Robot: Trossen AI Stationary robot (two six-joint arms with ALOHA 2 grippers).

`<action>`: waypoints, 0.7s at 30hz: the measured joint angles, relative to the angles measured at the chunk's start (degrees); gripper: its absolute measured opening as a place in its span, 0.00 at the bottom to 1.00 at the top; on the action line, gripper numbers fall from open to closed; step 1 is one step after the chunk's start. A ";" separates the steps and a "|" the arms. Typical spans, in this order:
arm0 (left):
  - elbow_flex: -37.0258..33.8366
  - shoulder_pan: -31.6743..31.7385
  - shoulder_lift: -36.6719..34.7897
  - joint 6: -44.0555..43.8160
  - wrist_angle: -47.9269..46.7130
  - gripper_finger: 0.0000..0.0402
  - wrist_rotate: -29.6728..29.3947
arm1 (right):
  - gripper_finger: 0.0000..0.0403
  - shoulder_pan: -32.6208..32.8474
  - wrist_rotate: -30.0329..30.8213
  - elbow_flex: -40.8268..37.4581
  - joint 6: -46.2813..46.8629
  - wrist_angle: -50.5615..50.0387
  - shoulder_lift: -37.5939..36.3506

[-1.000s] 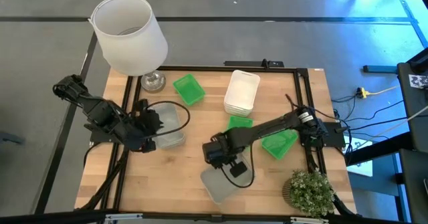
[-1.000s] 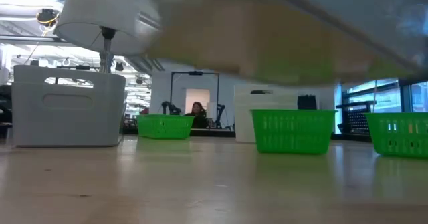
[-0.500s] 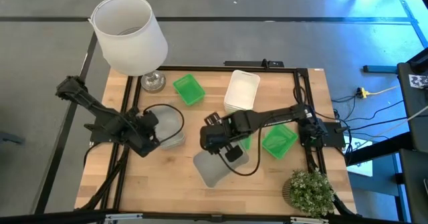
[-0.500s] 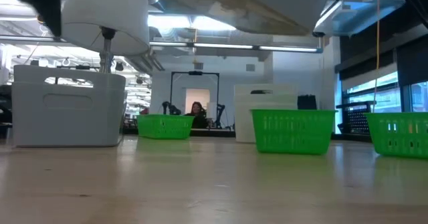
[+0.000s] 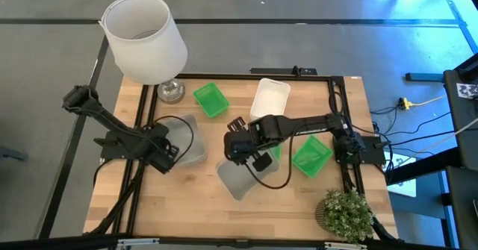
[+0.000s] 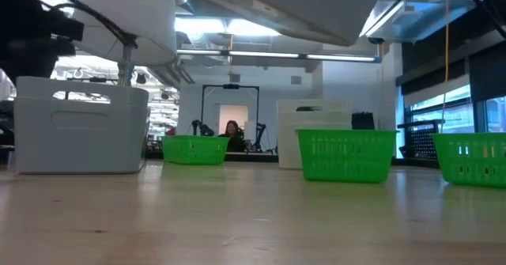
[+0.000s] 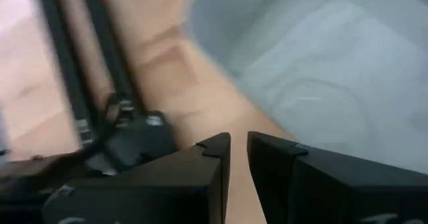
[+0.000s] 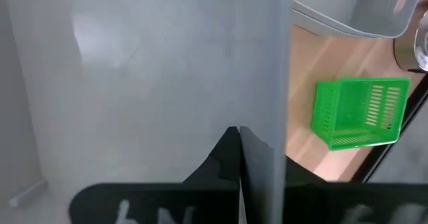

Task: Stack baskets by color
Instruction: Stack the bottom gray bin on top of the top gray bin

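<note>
My right gripper (image 5: 250, 160) is shut on a translucent grey basket (image 5: 237, 181), which hangs over the table's middle; its underside (image 6: 261, 12) fills the top of the low view. A second grey basket (image 5: 188, 136) rests by its bottom on the table at the left. Just beside it my left gripper (image 7: 239, 147) points down, shut but for a narrow slit, with nothing between its fingers. White baskets (image 5: 270, 101) sit stacked at the far middle. Green baskets lie at the far left (image 5: 210, 99), under my right arm (image 5: 273, 151) and at the right (image 5: 310, 157). My right gripper pinches the grey basket's side wall (image 8: 267, 83) at its rim, one finger inside the basket and one outside. The fingers come steeply from above. The basket hangs below them, tilted and lifted clear of the table.
A large white lampshade (image 5: 142, 37) on a metal foot (image 5: 170, 91) stands at the far left corner. A potted plant (image 5: 345, 213) sits at the near right corner. A black cable (image 5: 196, 123) loops over the left grey basket. Bare wood lies along the near edge.
My right gripper has risen and gone toward the table's far side with the grey basket, lifting it well clear of the table. My left gripper has sunk beside the left grey basket and rolled about its own line.
</note>
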 joint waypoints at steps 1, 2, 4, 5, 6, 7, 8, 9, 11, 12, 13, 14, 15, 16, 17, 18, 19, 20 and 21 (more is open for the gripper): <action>-0.04 0.39 0.37 -0.56 -0.95 0.11 -0.41 | 0.00 -0.27 0.00 0.00 -0.30 -0.02 0.00; 0.01 0.58 0.60 -0.85 -0.94 0.11 -1.58 | 0.00 -0.54 0.02 0.00 -0.73 -0.02 0.00; 0.09 1.42 0.48 -0.92 -0.25 0.11 -3.42 | 0.00 -1.00 0.05 0.00 -1.48 -0.03 0.00; 0.12 1.90 0.54 -0.89 0.07 0.11 -4.01 | 0.00 -1.15 0.06 0.00 -2.08 -0.02 0.00; 0.12 2.51 0.61 -0.89 0.12 0.11 -4.26 | 0.00 -1.36 0.08 0.00 -2.62 -0.02 0.00; 0.12 3.16 0.89 -0.77 0.12 0.11 -4.27 | 0.00 -1.50 0.10 0.00 -2.98 -0.04 0.00; 0.12 3.92 1.34 -0.41 0.17 0.11 -4.24 | 0.00 -1.68 0.14 0.00 -3.20 0.02 0.00; 0.11 4.61 1.71 0.31 0.16 0.11 -4.11 | 0.00 -1.89 0.14 0.00 -3.51 0.00 0.00; 0.11 6.14 2.00 1.97 0.26 0.11 -3.08 | 0.00 -2.25 0.14 0.00 -4.05 -0.05 0.00; 0.10 6.85 2.04 2.91 0.50 0.11 -2.68 | 0.00 -2.43 0.13 0.00 -4.17 -0.06 0.00; 0.10 7.53 2.05 4.33 0.96 0.11 -2.48 | 0.00 -2.62 0.11 0.00 -4.30 -0.09 0.00; 0.10 8.24 2.08 6.19 1.93 0.11 -2.48 | 0.00 -2.83 0.11 0.00 -4.35 -0.13 -0.01; 0.10 9.07 2.32 8.18 3.33 0.11 -2.52 | 0.00 -3.07 0.14 0.00 -4.38 -0.19 -0.01; 0.11 9.97 2.63 9.96 4.70 0.11 -2.68 | 0.00 -3.25 0.14 0.00 -4.41 -0.24 0.00; 0.08 10.79 2.95 11.65 6.12 0.11 -2.81 | 0.00 -3.40 0.14 0.00 -4.42 -0.32 0.00; 0.10 11.51 3.30 13.37 7.53 0.11 -3.13 | 0.00 -3.58 0.14 0.00 -4.44 -0.34 0.00; 0.10 12.24 3.54 14.97 8.41 0.11 -3.30 | 0.00 -3.70 0.14 0.00 -4.57 -0.39 0.00; 0.10 12.94 3.70 16.47 9.34 0.11 -3.43 | 0.00 -3.85 0.13 0.00 -5.27 -0.46 0.00; 0.10 13.58 4.02 18.01 10.41 0.11 -3.89 | 0.00 -3.90 0.13 0.00 -5.97 -0.51 -0.01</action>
